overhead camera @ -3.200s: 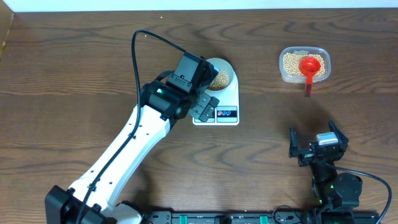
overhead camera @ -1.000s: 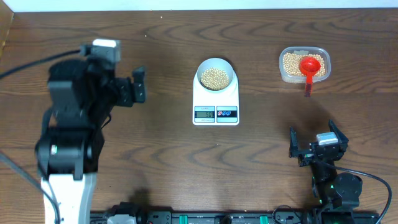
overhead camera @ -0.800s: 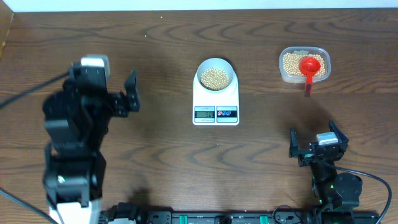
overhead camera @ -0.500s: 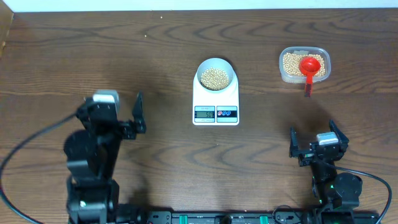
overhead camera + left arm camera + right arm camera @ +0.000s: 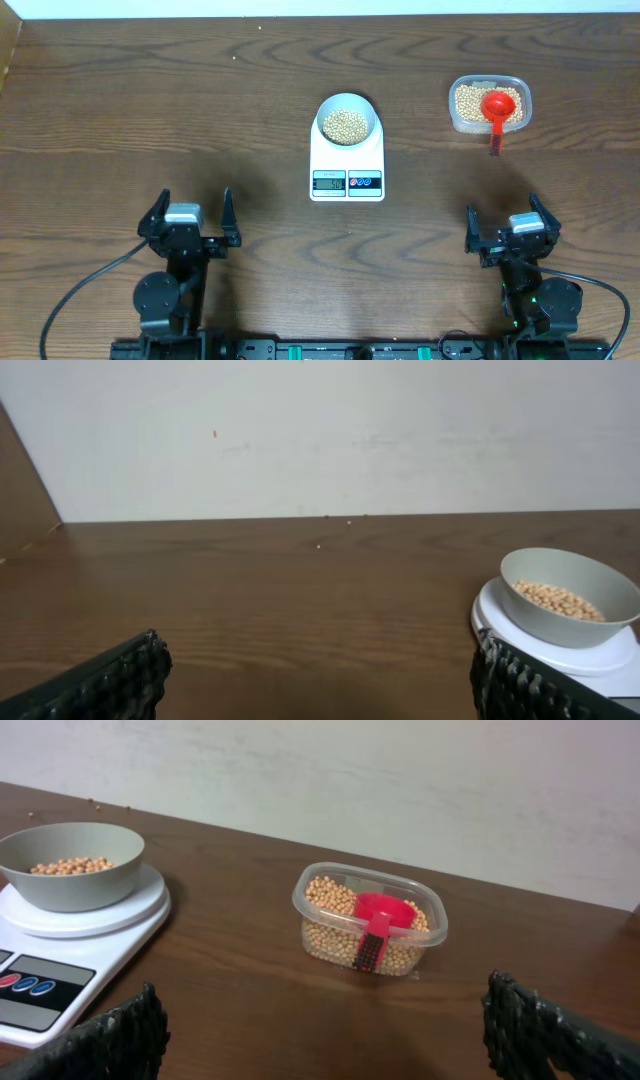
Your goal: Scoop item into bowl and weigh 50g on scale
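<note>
The pale blue-grey bowl [image 5: 348, 121] sits on the white scale [image 5: 347, 168] at the table's middle, with tan beans [image 5: 346, 124] heaped inside it. From the left wrist the bowl [image 5: 570, 598] appears at the right, on the scale [image 5: 560, 650]; from the right wrist the bowl [image 5: 70, 865] and the scale [image 5: 70, 955] are at the left. My left gripper [image 5: 190, 212] is open at the front left, far from the scale, its jaws empty. At the front right my right gripper [image 5: 510, 222] is open too, holding nothing.
A clear plastic tub [image 5: 489, 104] of beans stands at the back right, with a red scoop [image 5: 498, 108] lying in it, handle over the near rim. The right wrist view shows that tub [image 5: 370, 920] straight ahead. A pale wall runs behind the table.
The left arm has drawn back from the left of the scale down to the table's front edge and stayed high. The right arm, bowl, scale and tub have not moved.
</note>
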`<state>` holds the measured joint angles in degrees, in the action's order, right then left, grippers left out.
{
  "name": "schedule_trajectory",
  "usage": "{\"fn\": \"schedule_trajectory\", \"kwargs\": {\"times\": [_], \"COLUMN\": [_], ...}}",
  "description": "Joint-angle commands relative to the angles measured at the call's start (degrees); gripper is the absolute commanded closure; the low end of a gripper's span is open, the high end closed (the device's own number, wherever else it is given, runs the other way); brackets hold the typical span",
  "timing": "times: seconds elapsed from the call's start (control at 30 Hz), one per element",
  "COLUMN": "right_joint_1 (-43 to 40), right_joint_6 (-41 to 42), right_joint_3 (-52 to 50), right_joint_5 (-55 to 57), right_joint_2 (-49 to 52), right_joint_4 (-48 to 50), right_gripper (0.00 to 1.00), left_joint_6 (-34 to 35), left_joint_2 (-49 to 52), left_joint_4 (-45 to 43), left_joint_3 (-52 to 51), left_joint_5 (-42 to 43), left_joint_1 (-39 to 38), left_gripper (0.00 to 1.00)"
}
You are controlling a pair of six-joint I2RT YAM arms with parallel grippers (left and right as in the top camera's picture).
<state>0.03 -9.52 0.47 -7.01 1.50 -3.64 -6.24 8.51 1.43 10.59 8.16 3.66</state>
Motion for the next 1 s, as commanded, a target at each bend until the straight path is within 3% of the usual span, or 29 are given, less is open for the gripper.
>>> {"fn": "schedule_trajectory", "kwargs": {"times": [0.0, 0.97], "right_joint_1": [0.5, 0.5], "right_joint_6": [-0.4, -0.4], "right_joint_3": [-0.2, -0.2], "right_joint_5": [0.3, 0.3], "right_joint_2": [0.1, 0.1], "right_joint_4": [-0.2, -0.2], "right_gripper": [0.01, 0.01], "left_joint_6": [-0.6, -0.6], "left_joint_2": [-3.1, -8.4], "left_joint_4": [-0.5, 2.4], "left_joint_3": [-2.4, -10.4], "left_joint_5": [-2.0, -4.8], "left_joint_1": [0.2, 0.1], "left_gripper": [0.02, 0.02]}}
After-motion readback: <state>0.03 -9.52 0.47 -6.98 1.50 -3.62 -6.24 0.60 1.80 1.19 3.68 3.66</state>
